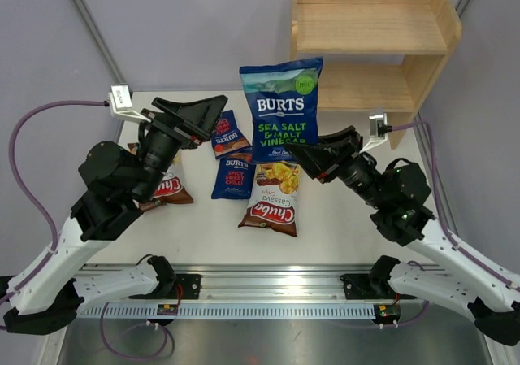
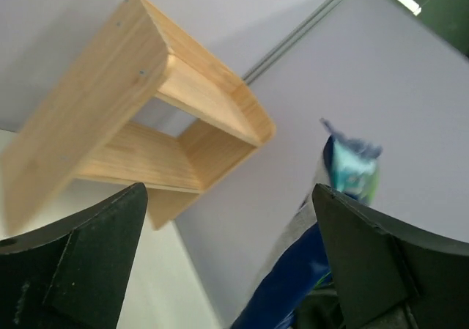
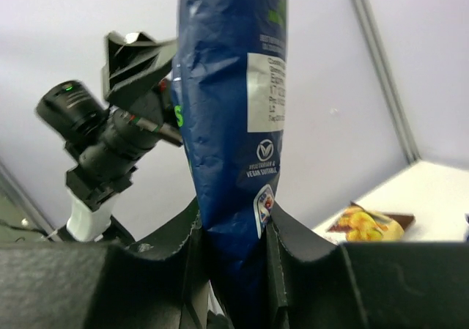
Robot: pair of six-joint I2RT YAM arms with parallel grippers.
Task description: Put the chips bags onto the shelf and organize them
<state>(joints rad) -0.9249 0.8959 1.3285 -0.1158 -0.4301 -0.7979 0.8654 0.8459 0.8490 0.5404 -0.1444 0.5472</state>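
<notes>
My right gripper [image 1: 305, 160] is shut on the bottom edge of a large dark blue BURTS sea salt bag [image 1: 282, 109] and holds it upright above the table. In the right wrist view its fingers [image 3: 293, 237] pinch that bag [image 3: 234, 109]. My left gripper [image 1: 195, 113] is open, empty and raised to the left of the held bag. In the left wrist view it [image 2: 231, 270] faces the light wood shelf [image 2: 146, 138]. The shelf [image 1: 370, 44] stands at the far right, both tiers bare. Two small BURTS bags [image 1: 230, 133] [image 1: 234, 175] and a Chuba bag [image 1: 272, 198] lie mid-table.
A second Chuba bag [image 1: 171, 188] lies partly under my left arm. A grey wall stands behind the table [image 1: 203, 223]. The left arm [image 3: 110, 131] shows in the right wrist view, beside the held bag.
</notes>
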